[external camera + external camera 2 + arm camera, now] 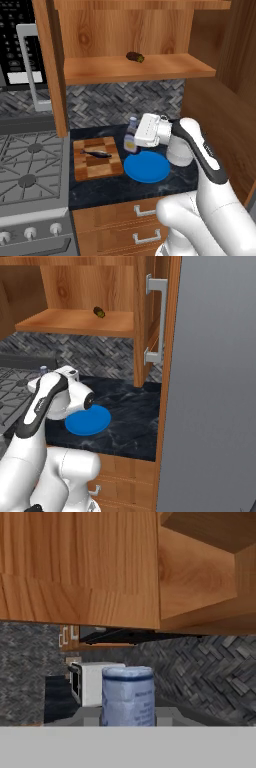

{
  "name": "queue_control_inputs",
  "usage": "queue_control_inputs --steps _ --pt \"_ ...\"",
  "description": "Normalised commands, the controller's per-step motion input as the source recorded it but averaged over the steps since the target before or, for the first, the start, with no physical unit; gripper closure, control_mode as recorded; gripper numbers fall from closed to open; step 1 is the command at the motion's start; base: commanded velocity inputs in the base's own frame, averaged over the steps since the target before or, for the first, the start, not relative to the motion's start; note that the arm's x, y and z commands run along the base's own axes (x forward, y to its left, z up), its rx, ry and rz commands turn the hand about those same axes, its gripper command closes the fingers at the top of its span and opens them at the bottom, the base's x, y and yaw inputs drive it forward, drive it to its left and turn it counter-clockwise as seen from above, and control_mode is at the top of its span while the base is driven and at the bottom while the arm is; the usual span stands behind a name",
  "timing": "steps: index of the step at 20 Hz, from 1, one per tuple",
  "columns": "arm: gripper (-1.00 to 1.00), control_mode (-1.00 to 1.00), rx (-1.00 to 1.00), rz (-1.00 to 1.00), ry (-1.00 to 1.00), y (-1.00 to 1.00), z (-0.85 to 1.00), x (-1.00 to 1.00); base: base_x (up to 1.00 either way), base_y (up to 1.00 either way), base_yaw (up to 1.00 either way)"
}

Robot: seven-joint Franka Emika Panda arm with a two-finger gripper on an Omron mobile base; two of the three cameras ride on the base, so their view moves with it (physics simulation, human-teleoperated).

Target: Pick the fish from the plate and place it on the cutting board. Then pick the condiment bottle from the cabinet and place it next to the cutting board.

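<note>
So the fish [96, 153] is lying flat on the cutting board [97, 159], up toward the far half of it, pointing roughly left to right. The board sits on the dark bench [150, 187] just right of the stove [31, 172]. The blue plate [147, 167] is right next to the board on its right side, bare on top, and in the right base view it pokes out from behind the arm [89, 421].

The bottle [131, 136] is down at bench level, in the gap behind the board's far right corner and the plate's far left edge. You can see the blue cap and the pale label in the left base view. The end effector [136, 135] is right on it, coming in from the right, with the white hand block pressed up against the bottle's side. In the hand view the bottle [128, 695] sits dead centre at the bottom, cap rim and label facing the camera, so the fingers are narrowed down and pinching it. Whether its base is actually touching the bench is hard to say, even though the hand doesn't cover that bit.

Up above, the cabinet shelf [135, 67] has one stubby dark thing with a yellowish end [135, 57] lying on it, toward the middle. Same item shows in the right base view [99, 312]. The cabinet door [156, 321] hangs open on the right with its grey handle [152, 318] facing out. Herringbone grey tile [125, 102] runs along the back wall.
</note>
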Motion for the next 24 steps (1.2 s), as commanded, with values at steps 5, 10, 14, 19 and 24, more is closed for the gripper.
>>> queue_control_inputs --steps 5,10,14,19,24 --pt "1.0 -1.0 0.0 0.05 0.0 0.0 -0.01 0.22 0.0 0.0 0.0" --pt "1.0 -1.0 0.0 0.07 0.0 0.0 -0.04 0.28 0.0 0.0 0.0" --pt "1.0 -1.0 0.0 0.09 0.0 0.0 -0.03 0.3 0.0 0.0 0.0" --pt "1.0 -1.0 -0.01 0.09 0.0 0.0 -0.03 0.26 0.0 0.0 0.0" --pt "1.0 -1.0 -0.04 0.08 0.0 -0.01 -0.15 0.18 0.0 0.0 0.0"
